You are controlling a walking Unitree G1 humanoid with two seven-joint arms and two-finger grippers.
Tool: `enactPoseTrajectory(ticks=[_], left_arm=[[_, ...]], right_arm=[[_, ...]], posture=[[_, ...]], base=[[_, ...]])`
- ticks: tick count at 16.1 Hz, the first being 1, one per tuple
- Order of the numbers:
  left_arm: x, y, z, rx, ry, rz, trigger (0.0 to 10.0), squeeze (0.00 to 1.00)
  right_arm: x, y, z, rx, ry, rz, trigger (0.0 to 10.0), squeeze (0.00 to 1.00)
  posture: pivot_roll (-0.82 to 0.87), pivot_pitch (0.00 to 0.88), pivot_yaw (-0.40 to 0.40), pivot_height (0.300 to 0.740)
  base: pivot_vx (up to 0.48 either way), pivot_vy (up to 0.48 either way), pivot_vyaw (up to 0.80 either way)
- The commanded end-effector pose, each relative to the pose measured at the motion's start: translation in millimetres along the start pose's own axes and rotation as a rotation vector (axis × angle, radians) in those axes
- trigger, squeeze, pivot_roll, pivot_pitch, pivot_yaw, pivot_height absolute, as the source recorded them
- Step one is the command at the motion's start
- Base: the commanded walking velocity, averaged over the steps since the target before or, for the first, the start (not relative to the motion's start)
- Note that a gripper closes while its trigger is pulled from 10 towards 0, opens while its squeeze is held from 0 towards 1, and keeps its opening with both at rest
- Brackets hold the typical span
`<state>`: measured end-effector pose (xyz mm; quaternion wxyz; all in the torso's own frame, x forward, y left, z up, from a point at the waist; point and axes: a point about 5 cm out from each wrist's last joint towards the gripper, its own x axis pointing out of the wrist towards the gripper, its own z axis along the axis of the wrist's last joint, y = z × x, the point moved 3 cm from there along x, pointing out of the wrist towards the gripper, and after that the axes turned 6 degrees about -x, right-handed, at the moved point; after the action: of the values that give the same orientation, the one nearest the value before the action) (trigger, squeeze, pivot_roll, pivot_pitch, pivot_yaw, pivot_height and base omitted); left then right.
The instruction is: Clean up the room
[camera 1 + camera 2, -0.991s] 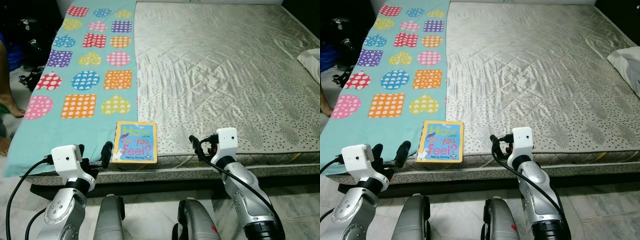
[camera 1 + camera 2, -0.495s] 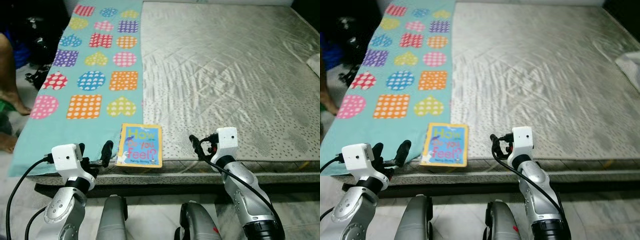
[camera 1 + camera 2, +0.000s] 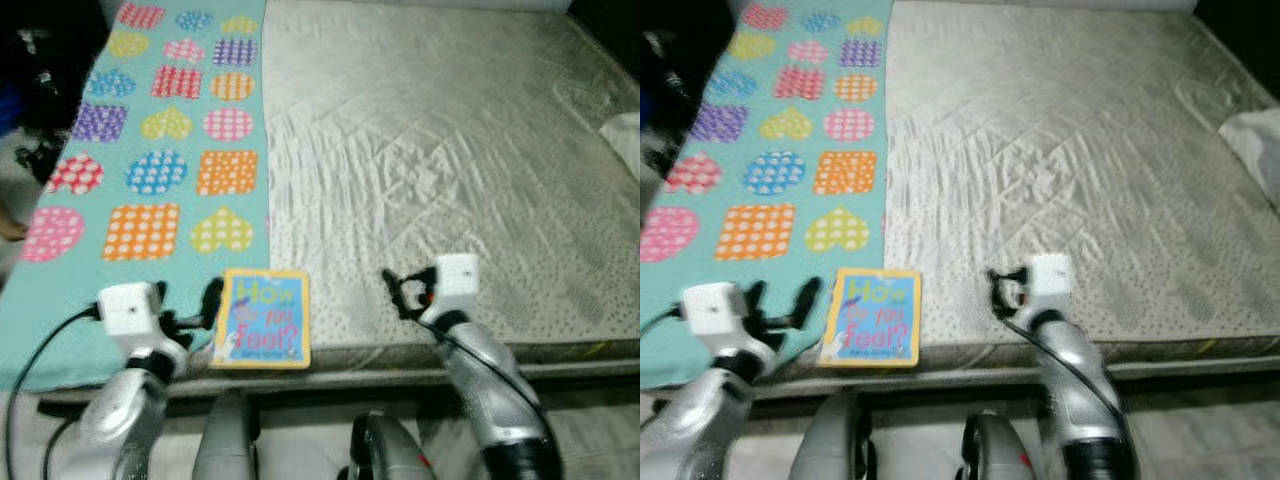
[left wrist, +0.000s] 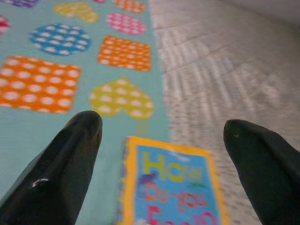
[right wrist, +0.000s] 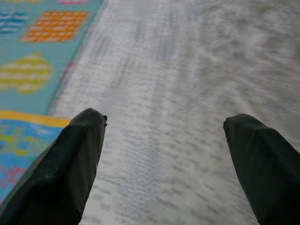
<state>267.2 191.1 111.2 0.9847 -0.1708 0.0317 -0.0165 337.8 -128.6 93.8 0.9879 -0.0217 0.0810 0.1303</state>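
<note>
A yellow-edged picture book (image 3: pixel 262 318) with a blue cover lies flat at the near edge of the bed, partly on the teal blanket (image 3: pixel 150 170). My left gripper (image 3: pixel 185 305) stands open just left of the book, level with the mattress edge. In the left wrist view the book (image 4: pixel 176 187) lies between and beyond the two black fingers (image 4: pixel 61 173). My right gripper (image 3: pixel 400 292) is open over the quilted mattress (image 3: pixel 450 150), some way right of the book. The right wrist view has the book's corner (image 5: pixel 26 140) beside one finger.
The grey quilted mattress spreads wide to the right, with a white cloth (image 3: pixel 625 140) at its far right edge. Dark clutter (image 3: pixel 40 70) sits on the floor left of the bed. The mattress front edge (image 3: pixel 400 355) runs just below both grippers.
The whole picture has shifted and blurred, so the camera has moved. Both grippers stay open in about the same place relative to the book.
</note>
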Motion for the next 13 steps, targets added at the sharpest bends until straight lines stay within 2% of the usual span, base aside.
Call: enactPoseTrajectory(ticks=[1, 6, 13], left_arm=[[-0.5, -4.4, -2.5, -0.004, 0.007, -0.006, 10.0, 0.0], [1.0, -3.0, -4.5, -0.015, 0.011, 0.005, 10.0, 0.0], [1.6, -4.7, -4.9, -0.023, 0.009, -0.004, 10.0, 0.0]], right_arm=[[-5.4, -11.7, -8.5, -0.006, 0.026, -0.032, 10.0, 0.0], [-4.3, -12.6, -9.8, -0.006, 0.028, -0.031, 10.0, 0.0], [-3.7, -12.4, -10.0, -0.015, 0.027, -0.025, 10.0, 0.0]], posture=[[0.03, 0.207, -0.031, 0.625], [0.03, 0.193, -0.034, 0.625], [0.03, 0.188, -0.037, 0.625]], base=[[0.0, 0.0, 0.0], [0.0, 0.0, 0.0], [0.0, 0.432, 0.0]])
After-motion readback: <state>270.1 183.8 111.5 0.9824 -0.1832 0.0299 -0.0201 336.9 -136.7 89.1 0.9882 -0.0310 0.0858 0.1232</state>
